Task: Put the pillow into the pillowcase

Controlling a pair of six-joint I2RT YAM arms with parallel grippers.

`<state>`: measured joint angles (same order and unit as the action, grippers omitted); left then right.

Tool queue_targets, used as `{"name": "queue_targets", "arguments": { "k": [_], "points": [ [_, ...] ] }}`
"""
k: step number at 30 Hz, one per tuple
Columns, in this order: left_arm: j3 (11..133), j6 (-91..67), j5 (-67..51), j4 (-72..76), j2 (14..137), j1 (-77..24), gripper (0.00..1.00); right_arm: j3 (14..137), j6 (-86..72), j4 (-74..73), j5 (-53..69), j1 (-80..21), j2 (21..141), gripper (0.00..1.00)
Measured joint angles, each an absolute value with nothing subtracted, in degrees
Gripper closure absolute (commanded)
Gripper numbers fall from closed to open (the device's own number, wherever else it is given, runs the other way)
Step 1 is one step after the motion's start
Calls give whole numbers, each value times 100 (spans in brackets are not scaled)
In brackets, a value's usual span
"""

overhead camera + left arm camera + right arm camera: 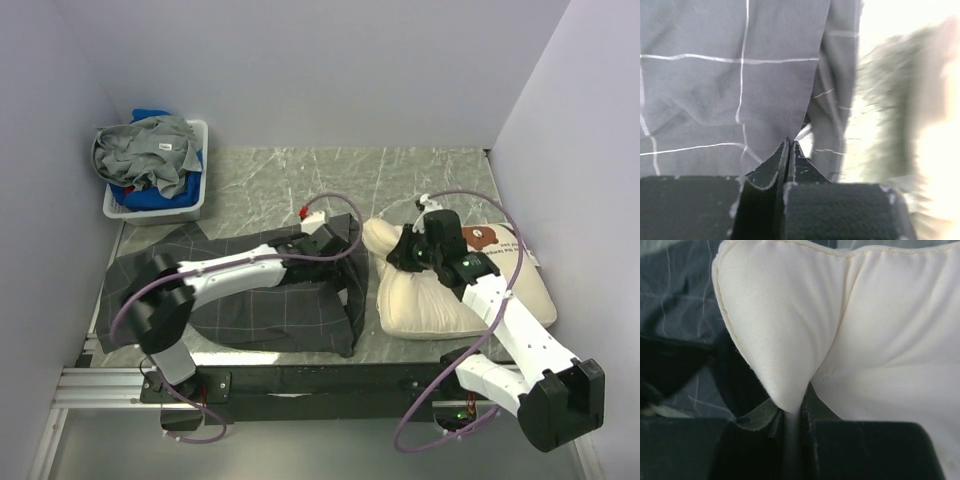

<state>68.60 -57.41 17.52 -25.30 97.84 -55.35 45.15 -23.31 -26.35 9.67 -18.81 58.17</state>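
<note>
The cream pillow (430, 300) lies at the right of the table, with its bear face (483, 238) near the far end. My right gripper (397, 254) is shut on a fold of the pillow's left corner, which fills the right wrist view (880, 340) above the gripper (792, 412). The dark grid-lined pillowcase (270, 300) lies to the left of the pillow. My left gripper (345, 236) is at the pillowcase's right edge. In the left wrist view the gripper (790, 142) is shut on a pinch of the pillowcase (715, 85), with the blurred pillow (940, 125) beyond.
A white bin (190, 208) with grey and blue clothes (150, 160) stands at the back left. White walls close in the table at the left, back and right. A black rail (300, 385) runs along the near edge.
</note>
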Motion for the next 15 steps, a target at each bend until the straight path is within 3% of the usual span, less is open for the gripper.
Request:
{"name": "queue_targets", "arguments": {
  "k": [7,15],
  "points": [
    [6783,-5802,1750,-2471,9133,-5360,99,3933,-2558,-2582,683,-3118,5756,100],
    [6676,-5811,1680,-2353,9100,-5347,98,3640,-2720,-2178,569,-3583,6156,100]
  ]
}}
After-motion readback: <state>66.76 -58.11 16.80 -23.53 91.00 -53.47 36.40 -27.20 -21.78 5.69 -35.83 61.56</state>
